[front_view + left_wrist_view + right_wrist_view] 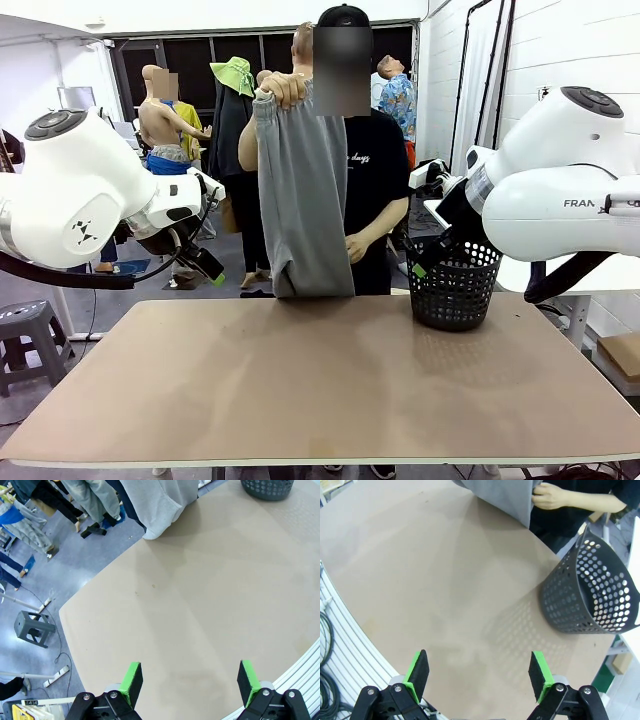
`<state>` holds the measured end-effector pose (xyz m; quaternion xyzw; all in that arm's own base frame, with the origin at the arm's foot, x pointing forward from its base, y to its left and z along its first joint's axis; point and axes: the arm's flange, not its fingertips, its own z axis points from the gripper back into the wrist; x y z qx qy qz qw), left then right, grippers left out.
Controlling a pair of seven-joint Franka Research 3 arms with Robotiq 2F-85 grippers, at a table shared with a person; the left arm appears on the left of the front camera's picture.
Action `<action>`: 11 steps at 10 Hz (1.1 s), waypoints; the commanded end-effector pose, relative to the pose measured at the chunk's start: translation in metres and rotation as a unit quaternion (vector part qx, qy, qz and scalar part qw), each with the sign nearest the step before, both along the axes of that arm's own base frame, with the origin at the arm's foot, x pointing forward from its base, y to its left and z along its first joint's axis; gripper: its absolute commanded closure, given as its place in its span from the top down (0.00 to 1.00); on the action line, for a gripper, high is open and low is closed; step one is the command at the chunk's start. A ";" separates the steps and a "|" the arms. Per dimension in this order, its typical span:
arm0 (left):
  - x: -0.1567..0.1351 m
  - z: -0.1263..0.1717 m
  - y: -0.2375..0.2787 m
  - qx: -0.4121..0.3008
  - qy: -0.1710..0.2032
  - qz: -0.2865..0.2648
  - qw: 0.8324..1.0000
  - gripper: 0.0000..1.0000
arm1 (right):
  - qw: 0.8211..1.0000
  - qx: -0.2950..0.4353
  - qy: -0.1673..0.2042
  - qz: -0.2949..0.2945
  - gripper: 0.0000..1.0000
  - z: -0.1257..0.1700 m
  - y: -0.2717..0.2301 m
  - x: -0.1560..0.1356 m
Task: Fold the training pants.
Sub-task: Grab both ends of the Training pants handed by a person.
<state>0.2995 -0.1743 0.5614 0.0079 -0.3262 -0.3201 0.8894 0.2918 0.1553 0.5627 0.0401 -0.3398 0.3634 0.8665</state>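
Note:
A person at the far side of the table holds the light grey training pants [305, 190] up in the air, one hand [285, 88] on the waistband and the other hand [355, 245] low on the hanging cloth. Their lower end hangs just above the table's far edge. The pants' hem [160, 500] sits at the top of the left wrist view, and their edge [505, 495] at the top of the right wrist view. My left gripper [205, 265] [190, 680] hovers open at the left, holding nothing. At the right, my right gripper [430, 255] [479, 672] is open too, above bare table.
A black mesh basket [455, 285] [590, 590] stands on the tan table [300, 380] at the far right, close to my right gripper. A grey stool [32, 627] stands on the floor off the table's left side.

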 end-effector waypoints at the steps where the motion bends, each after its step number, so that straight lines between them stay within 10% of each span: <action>1: 0.001 -0.001 0.000 0.002 0.000 -0.004 1.000 1.00 | 1.000 0.003 -0.001 0.001 1.00 0.000 0.001 0.001; 11: 0.001 -0.001 0.000 0.002 0.000 -0.004 1.000 1.00 | 1.000 0.003 -0.001 0.001 1.00 0.000 0.001 0.001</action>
